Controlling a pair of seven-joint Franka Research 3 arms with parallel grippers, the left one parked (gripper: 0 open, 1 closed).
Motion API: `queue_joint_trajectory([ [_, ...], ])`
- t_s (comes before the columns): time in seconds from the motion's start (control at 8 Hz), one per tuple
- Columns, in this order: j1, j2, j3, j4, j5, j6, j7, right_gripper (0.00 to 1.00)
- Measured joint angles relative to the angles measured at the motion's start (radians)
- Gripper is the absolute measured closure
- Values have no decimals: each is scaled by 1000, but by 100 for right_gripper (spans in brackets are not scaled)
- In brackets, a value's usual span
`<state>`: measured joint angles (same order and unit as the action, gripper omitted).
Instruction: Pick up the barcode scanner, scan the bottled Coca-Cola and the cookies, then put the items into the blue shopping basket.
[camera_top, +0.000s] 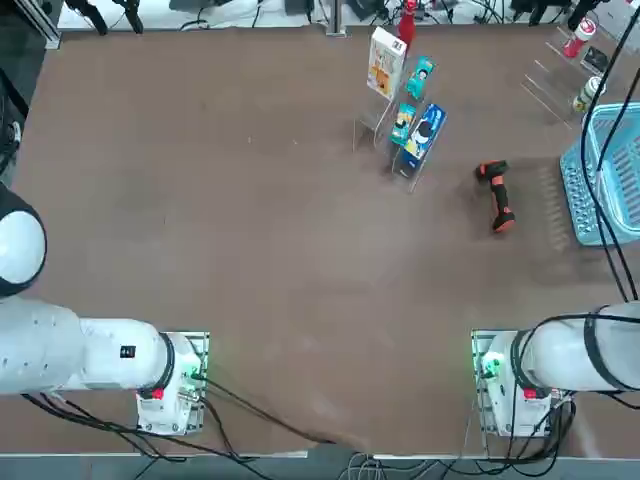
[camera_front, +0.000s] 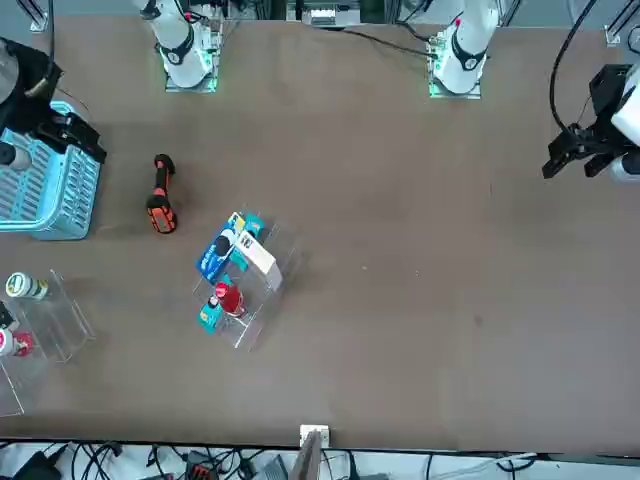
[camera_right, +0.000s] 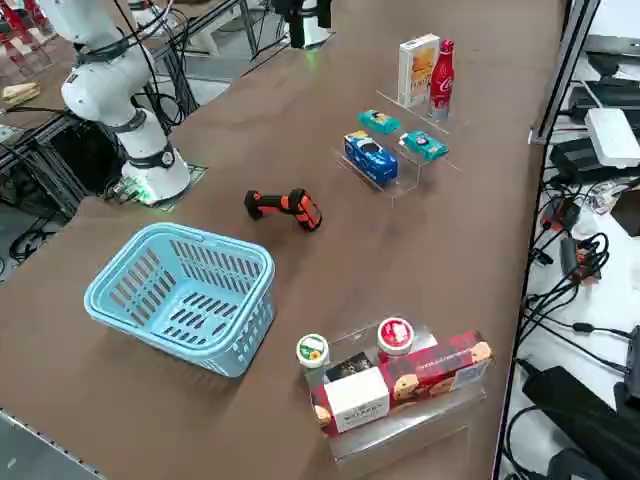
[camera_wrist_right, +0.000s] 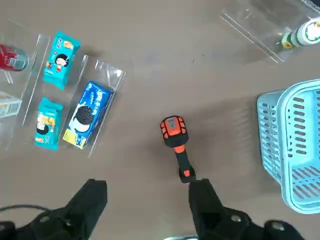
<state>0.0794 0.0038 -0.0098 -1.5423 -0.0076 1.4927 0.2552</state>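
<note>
Right wrist view shows the right gripper (camera_wrist_right: 145, 200) raised above the table (camera_wrist_right: 165, 60) with its two fingers (camera_wrist_right: 92, 197) spread wide and nothing between them. The barcode scanner (camera_wrist_right: 176, 145) lies flat on the table below the gripper, untouched, its orange-trimmed head pointing away from the fingers and its handle end just short of one fingertip in this view.

In the top view, the barcode scanner (camera_top: 496, 195) lies in the right half of the table, between a clear acrylic display stand (camera_top: 385, 125) on its left and the blue shopping basket (camera_top: 607, 180) on its right, apart from both. The basket stands upright at the right edge of the table, and the wrist and side views show nothing in it.

The display stand holds the goods in tiers. The cookies (camera_right: 417, 68) and the bottled Coca-Cola (camera_right: 441, 80) stand upright side by side on its far tier, the bottle on the side away from the scanner. Two small teal packets (camera_right: 380, 121) and a blue packet (camera_right: 369, 156) sit on the nearer tiers.

A second clear stand (camera_right: 400, 420) sits at the far right corner of the table, beyond the basket. It holds a red cookie box (camera_right: 440, 368), a small white box (camera_right: 355, 397) and two containers with round lids, one green-and-white (camera_right: 313, 351) and one red (camera_right: 395, 336).
</note>
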Motion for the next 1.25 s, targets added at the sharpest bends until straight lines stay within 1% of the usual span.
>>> queue_joint_trajectory([
  [0.25,4,0,8,0,3,-1,-1,0],
  [0.38,10,4,18,2,5,2,-8,0],
  [0.5,27,26,35,17,6,10,-15,0],
  [0.62,55,76,49,66,7,21,-15,0],
  [0.75,90,146,55,138,7,31,-15,0],
  [1.0,162,302,58,300,8,76,-16,0],
  [1.12,199,365,58,363,7,103,-16,0],
  [1.25,226,405,58,400,5,110,-16,0],
])
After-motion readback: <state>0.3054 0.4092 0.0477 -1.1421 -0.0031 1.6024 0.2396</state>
